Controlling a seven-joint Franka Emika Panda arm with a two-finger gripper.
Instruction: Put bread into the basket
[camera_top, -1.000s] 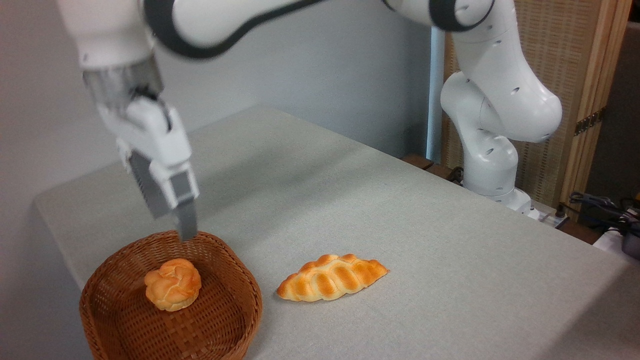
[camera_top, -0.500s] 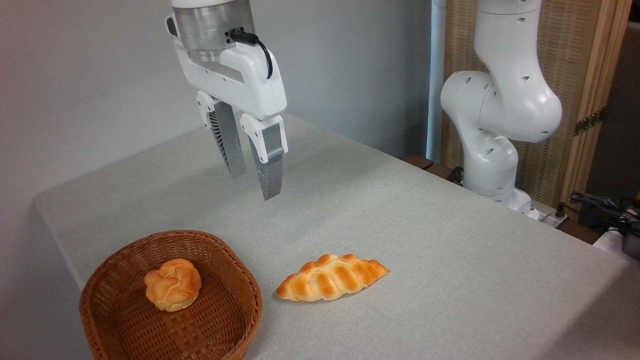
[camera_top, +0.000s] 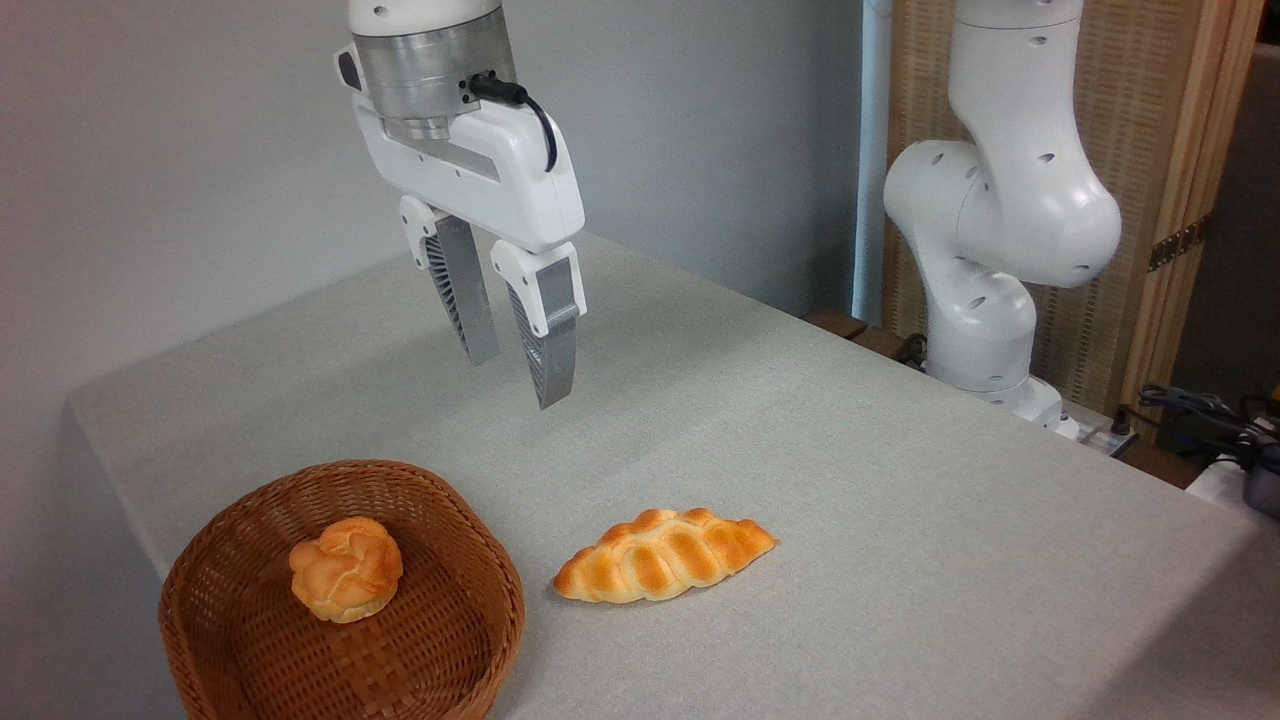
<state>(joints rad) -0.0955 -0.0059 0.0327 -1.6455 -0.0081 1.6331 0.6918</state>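
Knotted round bread (camera_top: 346, 581) sits inside woven wicker basket (camera_top: 455, 640).

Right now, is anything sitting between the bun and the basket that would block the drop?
Nothing does. The bun already lies inside the basket, on its woven floor. The gripper hangs open and empty above the table, behind the basket. The braided loaf lies on the cloth to the basket's right, apart from it.
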